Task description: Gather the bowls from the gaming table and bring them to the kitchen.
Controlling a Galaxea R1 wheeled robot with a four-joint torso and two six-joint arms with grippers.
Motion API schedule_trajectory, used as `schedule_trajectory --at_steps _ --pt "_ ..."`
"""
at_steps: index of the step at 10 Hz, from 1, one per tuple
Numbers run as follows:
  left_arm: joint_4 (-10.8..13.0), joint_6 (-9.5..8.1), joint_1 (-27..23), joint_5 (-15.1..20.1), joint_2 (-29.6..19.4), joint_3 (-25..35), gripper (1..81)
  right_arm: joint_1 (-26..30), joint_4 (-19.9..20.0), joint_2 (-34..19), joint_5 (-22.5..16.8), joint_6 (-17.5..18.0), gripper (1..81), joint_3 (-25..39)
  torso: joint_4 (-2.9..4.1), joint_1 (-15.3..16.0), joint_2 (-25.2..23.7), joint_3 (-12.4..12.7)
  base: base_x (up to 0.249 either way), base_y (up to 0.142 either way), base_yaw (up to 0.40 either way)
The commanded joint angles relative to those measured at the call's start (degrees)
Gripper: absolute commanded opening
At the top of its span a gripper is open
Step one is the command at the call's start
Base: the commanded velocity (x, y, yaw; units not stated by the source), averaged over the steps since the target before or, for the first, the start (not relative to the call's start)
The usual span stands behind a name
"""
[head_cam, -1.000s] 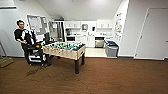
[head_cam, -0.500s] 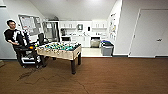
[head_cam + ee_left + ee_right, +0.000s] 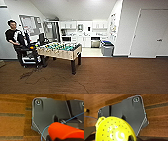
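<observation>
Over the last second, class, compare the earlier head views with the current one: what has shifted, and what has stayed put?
The whole head view has shifted, so the camera moved with the robot; that is no move of the things. The foosball table, the person beside it and the kitchen beyond keep their places relative to one another. The orange-red bowl shows at the left wrist and the yellow-green bowl at the right wrist.

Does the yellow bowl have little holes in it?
Yes, the yellow-green round plastic bowl is dotted with many small dark holes across its surface.
</observation>
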Motion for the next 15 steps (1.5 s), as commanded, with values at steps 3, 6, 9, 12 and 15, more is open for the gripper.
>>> schedule_trajectory --at_steps 3,6,9,12,15 --pt "-0.08 0.12 -2.71 2.97 -0.52 -0.17 1.0 2.68 -0.68 -1.28 -2.52 -0.35 1.0 0.6 0.0 0.1 -0.02 0.04 0.136 0.0 0.0" --pt "-0.08 0.12 -2.71 2.97 -0.52 -0.17 1.0 2.59 -0.68 -1.11 -2.52 -0.36 1.0 0.6 0.0 0.1 0.0 0.04 0.191 0.0 0.0" --pt "0.01 0.2 -2.71 2.97 -0.43 -0.09 1.0 2.41 -0.68 -1.02 -2.52 -0.36 1.0 0.6 0.0 0.13 0.0 0.04 0.191 0.0 0.0" --pt "0.1 0.29 -2.62 2.97 -0.43 -0.09 1.0 2.41 -0.68 -1.02 -2.52 -0.45 1.0 0.6 0.0 0.15 0.0 0.04 0.194 0.0 0.0" --pt "0.1 0.29 -2.53 2.97 -0.43 -0.09 1.0 2.5 -0.68 -1.02 -2.52 -0.53 1.0 0.6 0.0 0.15 0.0 0.04 0.195 -0.024 0.0"
